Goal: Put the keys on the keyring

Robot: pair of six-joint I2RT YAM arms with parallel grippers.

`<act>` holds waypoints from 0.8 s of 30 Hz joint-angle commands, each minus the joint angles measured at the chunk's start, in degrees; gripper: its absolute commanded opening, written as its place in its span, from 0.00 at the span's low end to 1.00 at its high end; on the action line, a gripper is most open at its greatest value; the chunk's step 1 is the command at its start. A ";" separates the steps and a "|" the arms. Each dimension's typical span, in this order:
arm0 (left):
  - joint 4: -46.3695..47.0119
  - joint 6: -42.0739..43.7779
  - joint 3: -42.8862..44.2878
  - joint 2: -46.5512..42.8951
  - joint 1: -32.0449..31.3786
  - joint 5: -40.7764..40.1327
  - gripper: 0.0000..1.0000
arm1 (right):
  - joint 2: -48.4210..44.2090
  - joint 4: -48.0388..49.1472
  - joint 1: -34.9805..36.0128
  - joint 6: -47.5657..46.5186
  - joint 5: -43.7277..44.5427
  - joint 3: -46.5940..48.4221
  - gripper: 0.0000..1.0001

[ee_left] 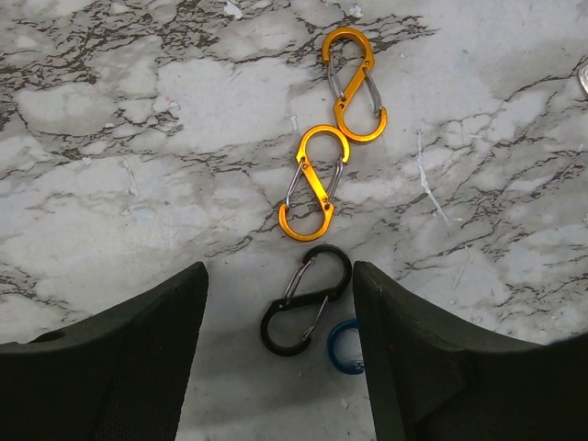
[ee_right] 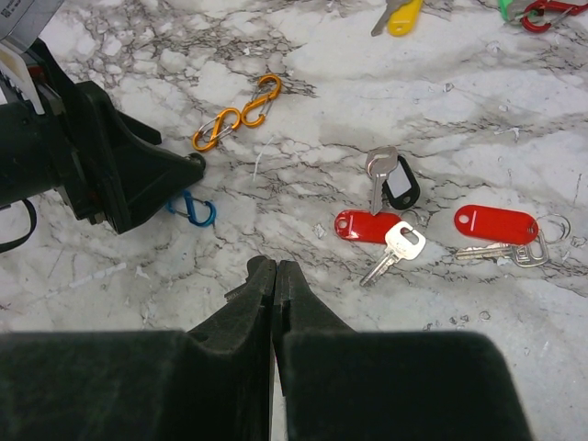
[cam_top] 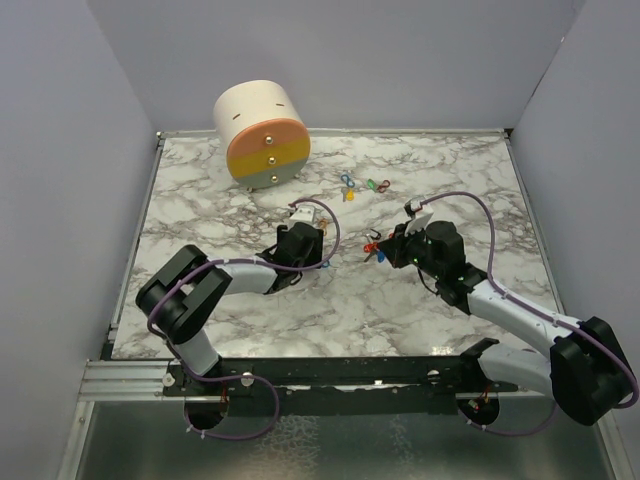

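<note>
My left gripper (ee_left: 279, 266) hangs open just over the marble, its fingers straddling a black figure-8 clip (ee_left: 306, 300) and partly covering a blue clip (ee_left: 342, 346). Two orange clips (ee_left: 315, 183) lie further out. My right gripper (ee_right: 275, 265) is shut on a key with a blue tag. Ahead of it lie a black-headed key (ee_right: 386, 179), a white-headed key (ee_right: 395, 250) and two red tags (ee_right: 366, 226), the right one (ee_right: 495, 223) with a key and a thin metal ring (ee_right: 557, 226). A yellow-headed key (ee_right: 404, 16) and small coloured clips (cam_top: 362, 187) lie further back.
A cream cylinder with a pink, orange and grey drawer front (cam_top: 262, 135) stands at the back left. Grey walls close the table on three sides. The left arm's gripper body (ee_right: 119, 175) fills the left side of the right wrist view.
</note>
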 commanded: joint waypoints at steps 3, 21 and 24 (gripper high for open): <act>-1.04 0.49 -1.78 -2.27 0.00 -2.39 0.66 | 1.90 0.71 0.81 -1.11 -2.51 1.85 0.01; -2.68 0.16 -3.46 -5.45 0.80 -3.29 0.66 | 18.43 -2.88 13.28 -0.95 1.71 8.41 0.01; -2.69 0.27 -3.63 -5.83 0.88 -3.09 0.66 | 19.22 -2.80 13.53 -0.68 2.61 8.46 0.09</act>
